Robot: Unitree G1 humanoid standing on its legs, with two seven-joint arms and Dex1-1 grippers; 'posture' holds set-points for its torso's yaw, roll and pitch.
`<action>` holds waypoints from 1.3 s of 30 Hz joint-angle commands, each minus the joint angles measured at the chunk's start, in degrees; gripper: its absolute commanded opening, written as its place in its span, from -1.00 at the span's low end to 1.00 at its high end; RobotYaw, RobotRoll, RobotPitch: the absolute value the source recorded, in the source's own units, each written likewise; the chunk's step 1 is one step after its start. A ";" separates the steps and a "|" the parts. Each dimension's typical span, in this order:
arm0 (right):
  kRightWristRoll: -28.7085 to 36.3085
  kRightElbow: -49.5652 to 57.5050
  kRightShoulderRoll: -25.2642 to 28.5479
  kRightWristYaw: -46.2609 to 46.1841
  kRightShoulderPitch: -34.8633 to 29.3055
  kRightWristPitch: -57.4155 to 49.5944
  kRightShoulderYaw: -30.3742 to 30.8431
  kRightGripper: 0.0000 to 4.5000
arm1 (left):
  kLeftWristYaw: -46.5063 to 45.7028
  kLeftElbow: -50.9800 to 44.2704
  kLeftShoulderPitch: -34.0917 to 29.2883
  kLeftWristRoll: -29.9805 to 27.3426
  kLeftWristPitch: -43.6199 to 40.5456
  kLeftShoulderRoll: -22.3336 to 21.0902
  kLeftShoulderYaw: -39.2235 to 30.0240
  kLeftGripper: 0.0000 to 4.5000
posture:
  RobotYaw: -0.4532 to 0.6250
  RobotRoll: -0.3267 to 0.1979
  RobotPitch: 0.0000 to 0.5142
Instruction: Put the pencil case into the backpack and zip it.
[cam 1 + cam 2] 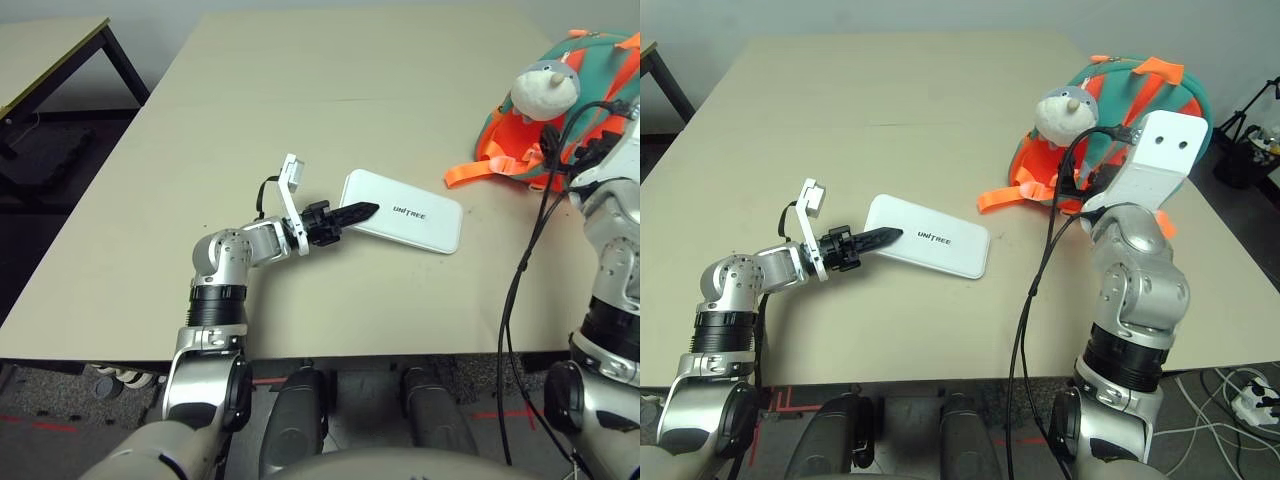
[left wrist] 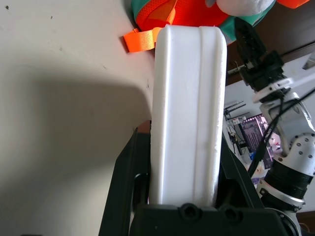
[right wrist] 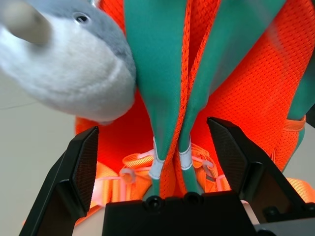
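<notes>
The white pencil case [image 1: 405, 212] is held level above the table's middle, lettering up. My left gripper [image 1: 355, 212] is shut on its left end; in the left wrist view the case [image 2: 189, 98] fills the gap between the black fingers [image 2: 125, 182]. The orange and teal backpack [image 1: 600, 90] lies at the far right with its grey-white plush toy [image 1: 545, 88] on top. My right gripper [image 3: 155, 130] is open right at the backpack [image 3: 256, 88], its two fingers standing either side of two teal bands, beside the plush toy [image 3: 64, 73].
An orange strap [image 1: 475, 172] trails from the backpack toward the pencil case. A black cable [image 1: 525, 260] hangs along my right arm over the table's right part. The beige table [image 1: 300, 90] stretches far back. A second table [image 1: 50, 60] stands at the far left.
</notes>
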State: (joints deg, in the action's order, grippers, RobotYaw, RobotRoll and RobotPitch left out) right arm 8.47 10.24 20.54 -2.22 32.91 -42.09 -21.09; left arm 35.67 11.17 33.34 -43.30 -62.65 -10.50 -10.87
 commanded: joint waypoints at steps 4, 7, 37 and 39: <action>-3.27 -5.66 0.44 -2.84 1.87 1.26 1.56 1.00 | -2.47 0.11 -0.94 1.05 1.56 0.29 -0.30 -0.35 | -0.19 0.25 -0.50; -3.82 -7.42 -0.12 -4.39 3.16 0.42 1.43 1.00 | -2.67 0.09 -0.72 0.85 1.64 0.70 -0.36 -0.35 | -0.19 0.25 -0.50; 5.39 16.32 5.38 1.45 0.82 -23.21 -3.07 -0.96 | -2.55 1.64 0.09 1.33 2.41 -0.46 -0.98 -0.35 | -0.29 0.25 -0.55; 8.51 22.94 8.13 4.52 0.44 -31.71 -5.12 -0.96 | -2.32 2.51 0.14 1.54 2.85 -0.86 -1.15 -0.35 | -0.36 0.25 -0.56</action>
State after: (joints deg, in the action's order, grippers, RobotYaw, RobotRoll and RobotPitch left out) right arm 14.05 27.00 26.86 -0.25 33.96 -66.52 -23.75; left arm 34.83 11.92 33.85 -43.43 -61.70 -10.22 -11.20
